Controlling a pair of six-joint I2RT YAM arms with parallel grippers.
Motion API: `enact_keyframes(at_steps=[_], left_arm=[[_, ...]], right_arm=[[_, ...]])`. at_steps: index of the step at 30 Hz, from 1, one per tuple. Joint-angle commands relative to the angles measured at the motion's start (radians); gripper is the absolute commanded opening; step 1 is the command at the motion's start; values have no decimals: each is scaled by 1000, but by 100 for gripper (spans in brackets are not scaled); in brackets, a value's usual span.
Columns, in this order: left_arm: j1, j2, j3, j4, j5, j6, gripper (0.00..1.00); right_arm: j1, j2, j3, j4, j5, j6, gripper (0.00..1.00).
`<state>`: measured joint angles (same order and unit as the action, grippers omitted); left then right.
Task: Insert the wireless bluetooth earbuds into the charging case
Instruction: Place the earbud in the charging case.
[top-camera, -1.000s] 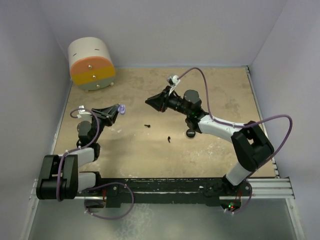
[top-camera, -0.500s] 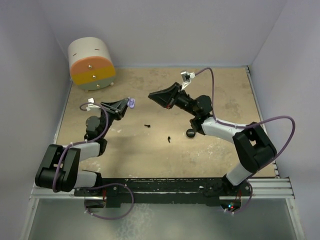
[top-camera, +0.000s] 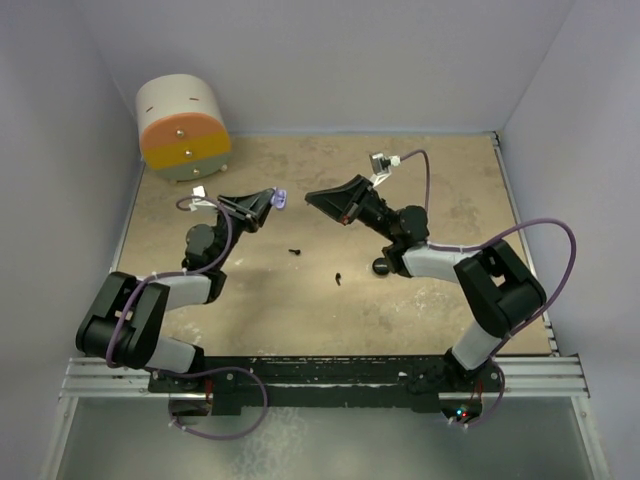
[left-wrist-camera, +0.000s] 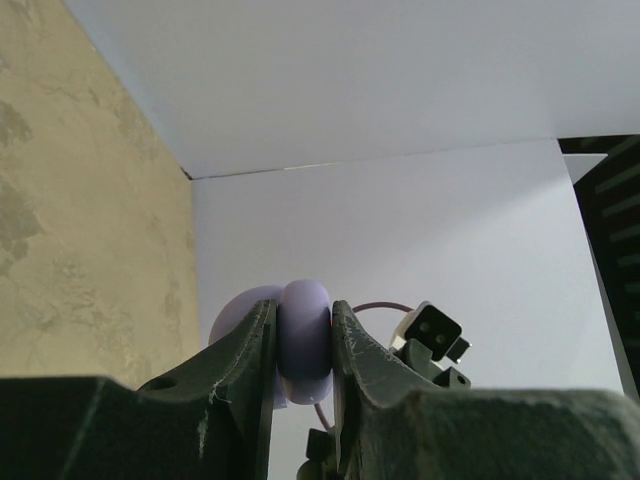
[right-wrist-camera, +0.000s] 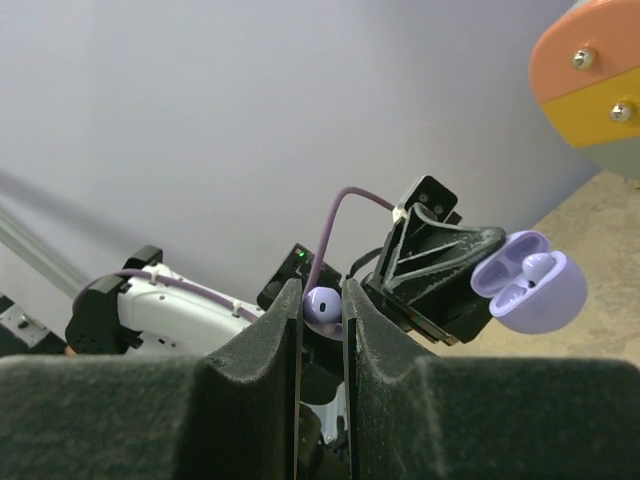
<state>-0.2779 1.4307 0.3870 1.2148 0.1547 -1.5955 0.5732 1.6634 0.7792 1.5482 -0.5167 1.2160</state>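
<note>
Lavender earbud (right-wrist-camera: 322, 304) sits pinched between the fingers of the right hand (top-camera: 313, 197), which are drawn in to a narrow slit around it. It is raised above the bench (top-camera: 450, 300), a little toward 12 o'clock from the middle. The charging case (right-wrist-camera: 530, 290) hangs in the air just at 9 o'clock of that hand, with a small gap of open air between it and the carried lavender earbud. The left hand (top-camera: 270, 202) clamps the case by its rounded body, fingers narrowed tight against it.

Both hands are well apart from the walls (top-camera: 330, 70) at 9, 12 and 3 o'clock, and sandy bench shows on every side below them. A black earbud (top-camera: 296, 251) lies on the bench at 6 o'clock of the case, and the other black earbud (top-camera: 338, 278) lies near it toward 4 o'clock. A black disc (top-camera: 381, 266) rests just under the right forearm. An orange, yellow and white drum (top-camera: 183, 128) fills the 10 o'clock corner.

The case is glossy pale purple and open, its halves spread, with a second earbud (right-wrist-camera: 540, 267) of the same colour seated inside.
</note>
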Motion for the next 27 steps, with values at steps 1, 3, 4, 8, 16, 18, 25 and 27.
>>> enact_keyframes(at_steps=[1, 3, 4, 8, 16, 18, 25, 27], left_arm=[[-25, -4, 59, 58, -10, -8, 0], [-34, -9, 70, 40, -5, -9, 0], [-40, -13, 74, 27, -3, -6, 0], [-69, -37, 79, -15, -14, 13, 0], [-114, -36, 84, -22, -45, 24, 0], [-120, -34, 89, -26, -47, 26, 0], [-137, -22, 117, -45, -53, 38, 0], [-145, -11, 121, -44, -58, 39, 0]], right_arm=[[-19, -35, -22, 77, 70, 12, 0], [-28, -42, -25, 55, 83, -10, 0], [-31, -45, -26, 48, 94, -14, 0], [-40, -42, -41, 81, 135, -2, 0], [-41, 27, -64, 240, 211, 73, 0], [-41, 49, -68, 273, 219, 93, 0], [-41, 98, -63, 303, 227, 103, 0], [-42, 104, -61, 308, 227, 105, 0]])
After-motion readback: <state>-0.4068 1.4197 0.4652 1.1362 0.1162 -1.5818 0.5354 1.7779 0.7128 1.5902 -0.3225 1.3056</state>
